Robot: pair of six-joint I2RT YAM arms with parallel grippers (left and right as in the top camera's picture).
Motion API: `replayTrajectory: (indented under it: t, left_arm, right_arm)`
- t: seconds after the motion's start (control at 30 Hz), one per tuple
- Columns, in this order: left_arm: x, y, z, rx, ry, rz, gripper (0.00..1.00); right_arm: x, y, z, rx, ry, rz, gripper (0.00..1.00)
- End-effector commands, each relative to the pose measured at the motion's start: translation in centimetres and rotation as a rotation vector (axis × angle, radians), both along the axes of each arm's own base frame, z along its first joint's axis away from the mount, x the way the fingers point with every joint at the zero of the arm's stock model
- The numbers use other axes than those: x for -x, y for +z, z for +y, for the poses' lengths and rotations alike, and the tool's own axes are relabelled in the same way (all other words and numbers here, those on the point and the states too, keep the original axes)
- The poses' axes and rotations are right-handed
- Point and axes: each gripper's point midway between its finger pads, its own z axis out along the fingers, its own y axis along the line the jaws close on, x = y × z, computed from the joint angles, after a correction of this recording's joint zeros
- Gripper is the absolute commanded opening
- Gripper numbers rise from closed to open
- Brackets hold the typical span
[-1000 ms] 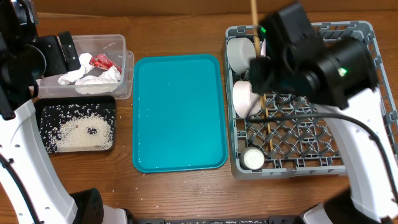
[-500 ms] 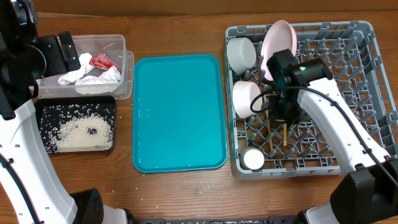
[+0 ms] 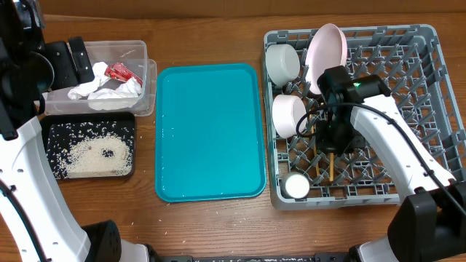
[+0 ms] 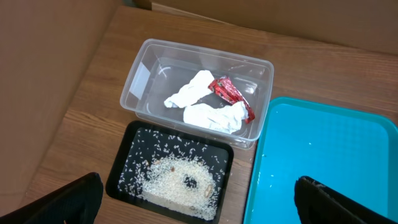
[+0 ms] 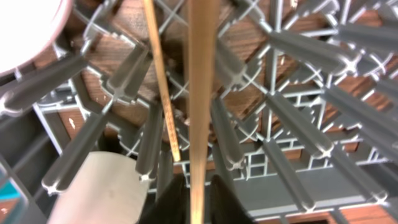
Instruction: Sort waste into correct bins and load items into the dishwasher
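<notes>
In the grey dishwasher rack (image 3: 437,87), my right gripper (image 3: 331,149) sits low among the pegs. A wooden chopstick (image 3: 330,166) (image 5: 200,93) runs between its fingers, with a thin gap on each side in the right wrist view, so my right gripper (image 5: 198,202) is slightly open. A second chopstick (image 3: 318,173) (image 5: 160,81) lies just beside it. My left gripper (image 4: 199,208) hangs wide open and empty above the clear tub. The clear tub (image 4: 140,68) holds the napkin (image 4: 205,106) and red wrapper (image 4: 230,93).
The rack also holds a pink plate (image 3: 328,45), two pale bowls (image 3: 282,62) (image 3: 288,115) and a small white cup (image 3: 296,186). A bare teal tray (image 3: 211,131) lies between the bins and the rack. A few rice grains dot the table near its front edge.
My right arm came down from high up into the rack with the chopstick, which now lies low among the pegs. Its jaws have parted a little. The left arm has not moved.
</notes>
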Motion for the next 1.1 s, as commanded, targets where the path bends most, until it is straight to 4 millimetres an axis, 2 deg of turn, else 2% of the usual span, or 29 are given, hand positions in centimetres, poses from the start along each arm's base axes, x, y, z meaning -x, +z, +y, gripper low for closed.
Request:
replayTrajectory:
  t: [0.0,0.03,0.07,0.13,0.27,0.37,0.4,0.43,0.6,0.73,0.8,0.87,0.97,1.03,1.07]
  left_arm:
    - [-0.2,0.0,0.3,-0.016,-0.006,0.005,1.00]
    - [-0.1,0.0,0.3,-0.016,-0.006,0.005,1.00]
    - [-0.1,0.0,0.3,-0.016,-0.006,0.005,1.00]
    - [-0.2,0.0,0.3,-0.016,-0.006,0.005,1.00]
    - [-0.1,0.0,0.3,-0.016,-0.006,0.005,1.00]
    - [-0.1,0.0,0.3,-0.016,-0.006,0.005,1.00]
    - [-0.1,0.0,0.3,-0.016,-0.006,0.005,1.00]
    - [-0.2,0.0,0.2,-0.016,-0.007,0.005,1.00]
    - [-0.2,0.0,0.3,-0.016,-0.006,0.005,1.00]
    - [-0.2,0.0,0.3,-0.016,-0.006,0.005,1.00]
    - [-0.2,0.0,0.2,-0.016,-0.007,0.005,1.00]
    - [-0.2,0.0,0.3,-0.016,-0.006,0.005,1.00]
    - [-0.2,0.0,0.3,-0.016,-0.006,0.005,1.00]
    - [-0.2,0.0,0.3,-0.016,-0.006,0.005,1.00]
    - [-0.2,0.0,0.3,-0.016,-0.006,0.005,1.00]
  right_arm:
    - [0.3,0.7,0.7,-0.042,0.001,-0.012,0.31]
    - [0.2,0.9,0.8,-0.045,0.004,-0.023,0.35]
    - [0.0,1.5,1.0,-0.051,0.011,-0.047,0.43]
    - [-0.5,2.9,1.5,-0.065,0.022,-0.099,0.49]
    - [-1.1,6.3,2.4,-0.111,0.038,-0.198,0.54]
    - [-1.1,10.0,3.5,-0.168,0.064,-0.303,0.58]
    - [-0.9,12.1,4.0,-0.191,0.078,-0.368,0.73]
    - [-0.7,13.7,4.4,-0.209,0.094,-0.419,1.00]
    - [1.3,20.3,7.2,-0.401,0.176,-0.608,1.00]
    - [3.1,21.9,7.0,-0.438,0.188,-0.649,1.00]
    - [4.8,22.2,6.3,-0.440,0.185,-0.647,1.00]
    - [5.6,23.4,5.6,-0.437,0.184,-0.707,1.00]
    - [5.8,25.7,3.9,-0.397,0.164,-0.854,1.00]
    - [5.4,26.4,2.8,-0.354,0.139,-0.918,1.00]
    - [5.0,27.0,1.6,-0.326,0.115,-0.985,1.00]
